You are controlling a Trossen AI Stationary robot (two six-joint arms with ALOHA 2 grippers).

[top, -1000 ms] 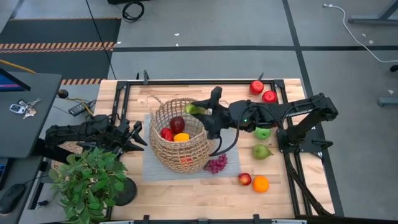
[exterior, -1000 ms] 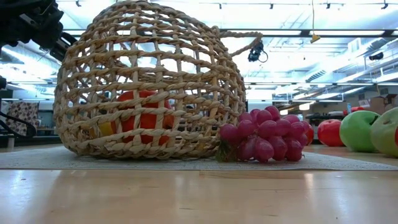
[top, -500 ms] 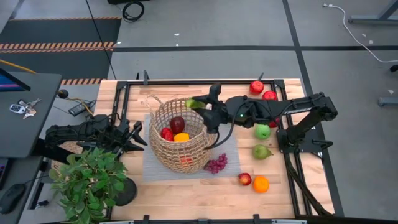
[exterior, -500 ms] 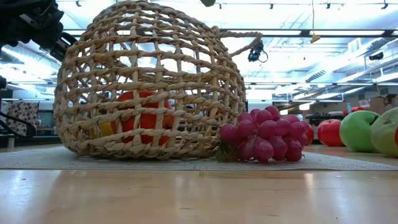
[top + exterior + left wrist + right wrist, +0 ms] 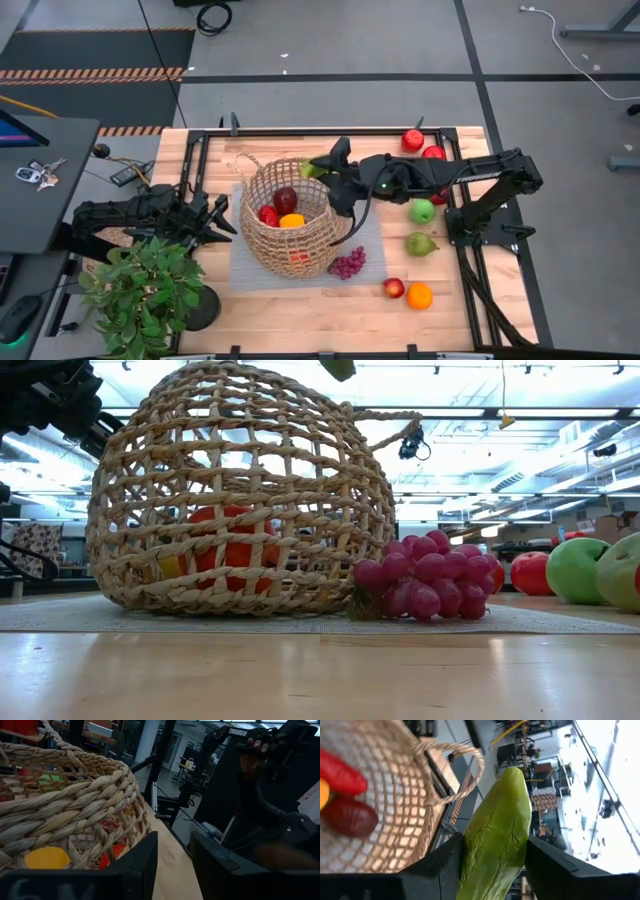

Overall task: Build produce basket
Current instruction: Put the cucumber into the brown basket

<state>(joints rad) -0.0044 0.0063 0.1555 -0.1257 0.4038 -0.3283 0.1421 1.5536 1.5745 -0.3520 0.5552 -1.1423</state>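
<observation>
- Counter (image 5: 300, 310): pale wood, black frame, grey mat (image 5: 250, 272); grey floor around; potted plant (image 5: 140, 290) beside left tool.
- Right tool (image 5: 322, 168): clamped on green vegetable (image 5: 496, 840), above basket (image 5: 290, 225) rim.
- Left tool (image 5: 222, 218): narrowly parted, empty, basket just ahead.
- Grapes (image 5: 347, 264): beside basket, under the right arm.

Overhead cam straight down, low cam table-level, wrist cams close, all share basket (image 5: 288, 222)

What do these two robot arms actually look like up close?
Both arms are dark, nearly black, built of jointed segments. The right arm has a small green light and a black cable looping beneath it. The left arm looks the same. Each ends in a gripper with two flat dark fingers.
</observation>
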